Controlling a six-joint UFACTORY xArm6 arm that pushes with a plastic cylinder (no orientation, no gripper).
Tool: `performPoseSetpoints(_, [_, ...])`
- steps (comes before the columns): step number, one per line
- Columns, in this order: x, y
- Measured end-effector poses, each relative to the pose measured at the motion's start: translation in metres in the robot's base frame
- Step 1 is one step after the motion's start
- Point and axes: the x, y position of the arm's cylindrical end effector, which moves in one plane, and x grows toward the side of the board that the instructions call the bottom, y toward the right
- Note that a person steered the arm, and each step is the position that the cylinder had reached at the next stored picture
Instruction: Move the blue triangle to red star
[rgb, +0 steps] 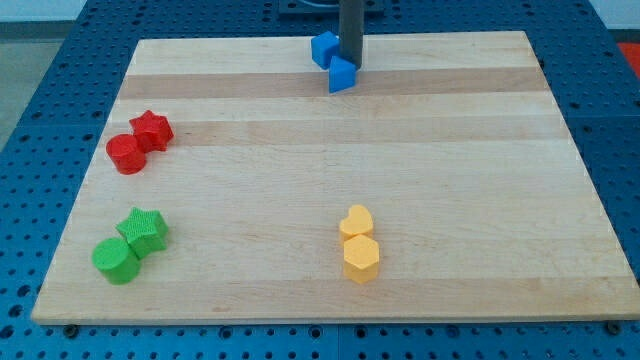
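The blue triangle (342, 75) lies near the view's top, a little right of centre, on the wooden board (450, 180). A second blue block (324, 48), cube-like, sits just up and to the left of it. My tip (352, 68) stands at the triangle's upper right edge, right of the cube, touching or nearly touching both. The red star (152, 130) lies far off at the view's left, with a red cylinder (126, 153) touching its lower left side.
A green star (143, 230) and a green cylinder (116, 260) sit together at the view's lower left. A yellow heart (356, 221) and a yellow hexagon (361, 258) sit together at the bottom centre.
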Motion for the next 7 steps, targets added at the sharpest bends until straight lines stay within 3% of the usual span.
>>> performPoseSetpoints(3, [0.072,-0.036])
performPoseSetpoints(7, [0.101,-0.142])
